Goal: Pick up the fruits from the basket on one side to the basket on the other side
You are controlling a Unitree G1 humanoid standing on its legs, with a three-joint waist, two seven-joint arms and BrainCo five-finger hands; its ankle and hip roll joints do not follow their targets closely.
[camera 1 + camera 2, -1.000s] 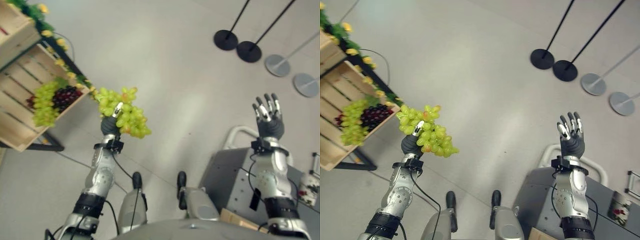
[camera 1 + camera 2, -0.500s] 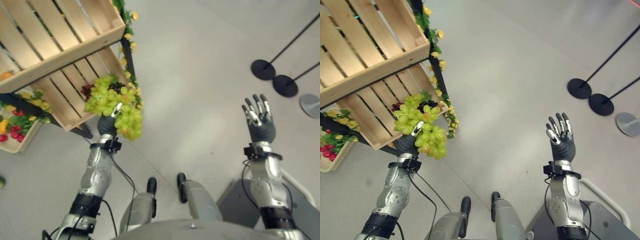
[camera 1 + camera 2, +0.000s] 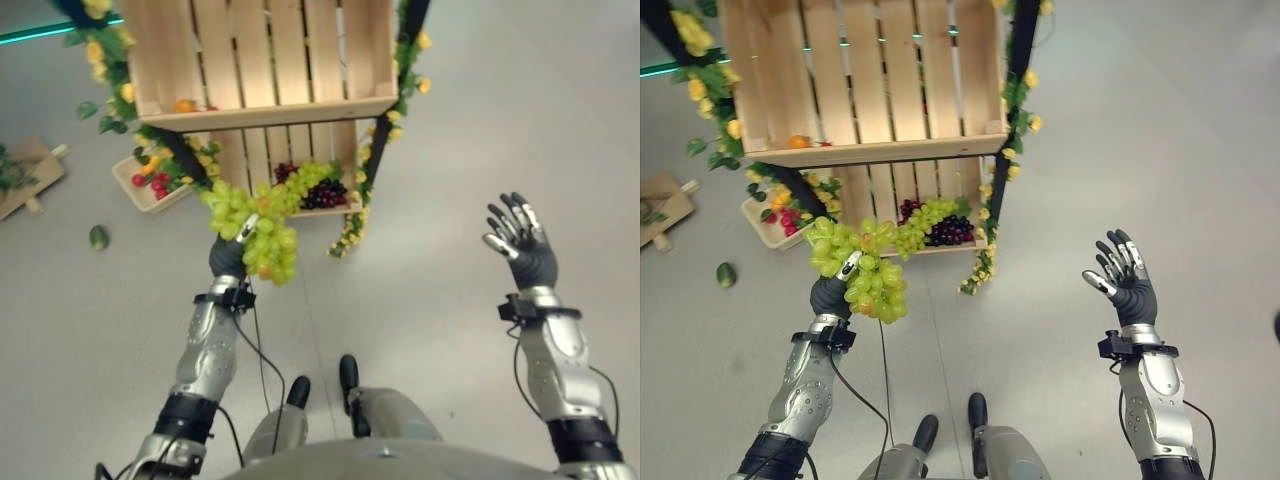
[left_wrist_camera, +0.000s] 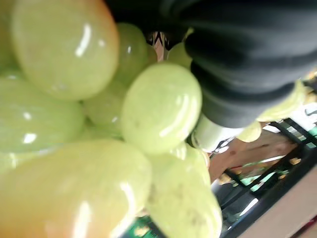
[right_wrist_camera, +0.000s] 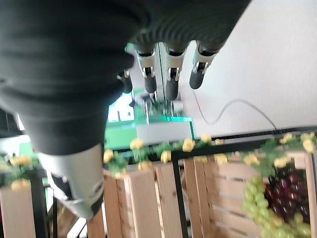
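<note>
Gripping a bunch of green grapes high off the floor, the left robot hand carries it in front of the wooden crate that holds more grapes, while the right robot hand hangs open and empty, probably kept clear.

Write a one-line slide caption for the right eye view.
Left hand holds green grapes before wooden crates; right hand open.

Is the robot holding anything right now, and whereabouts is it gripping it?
The left robot hand grips a green grape bunch from underneath; the right robot hand is empty.
</note>
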